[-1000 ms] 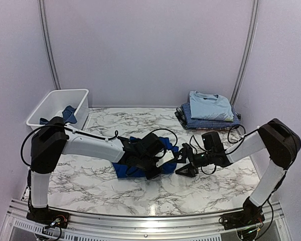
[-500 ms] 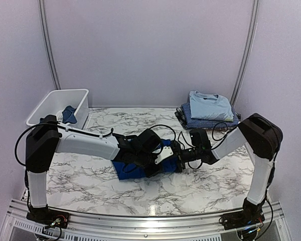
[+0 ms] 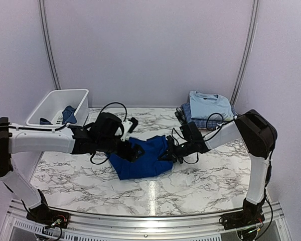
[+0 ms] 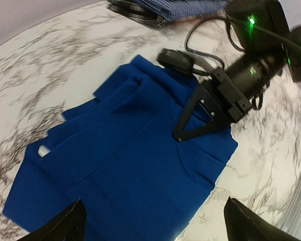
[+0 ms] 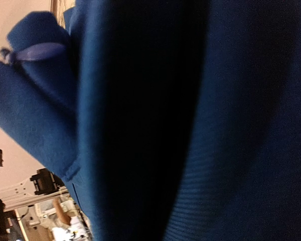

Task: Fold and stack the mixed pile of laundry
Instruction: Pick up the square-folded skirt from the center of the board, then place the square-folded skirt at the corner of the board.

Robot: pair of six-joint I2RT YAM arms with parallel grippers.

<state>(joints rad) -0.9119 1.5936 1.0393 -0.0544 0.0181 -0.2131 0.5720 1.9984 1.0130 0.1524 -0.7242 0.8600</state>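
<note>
The royal blue garment (image 3: 145,161) lies partly folded on the marble table, and in the left wrist view this garment (image 4: 115,165) fills the middle. My left gripper (image 3: 133,150) hovers over its left part, open, with nothing between its fingers (image 4: 65,226). My right gripper (image 3: 170,153) is shut on the garment's right edge, its black tip (image 4: 188,131) pinching a fold. Blue cloth (image 5: 231,125) fills the right wrist view and hides that gripper's fingers. At the back right, the light blue T-shirt (image 3: 209,104) tops the navy check shirt (image 3: 213,121) and the plaid piece (image 3: 179,115).
A white plastic bin (image 3: 46,106) stands at the back left with a blue cloth (image 3: 68,114) inside it. Black cables (image 3: 115,106) loop over both wrists. The folded stack sits close behind my right forearm.
My left gripper opened, let go of the blue garment and drew back to the left. My right gripper moved in from the right and shut on the garment's right edge.
</note>
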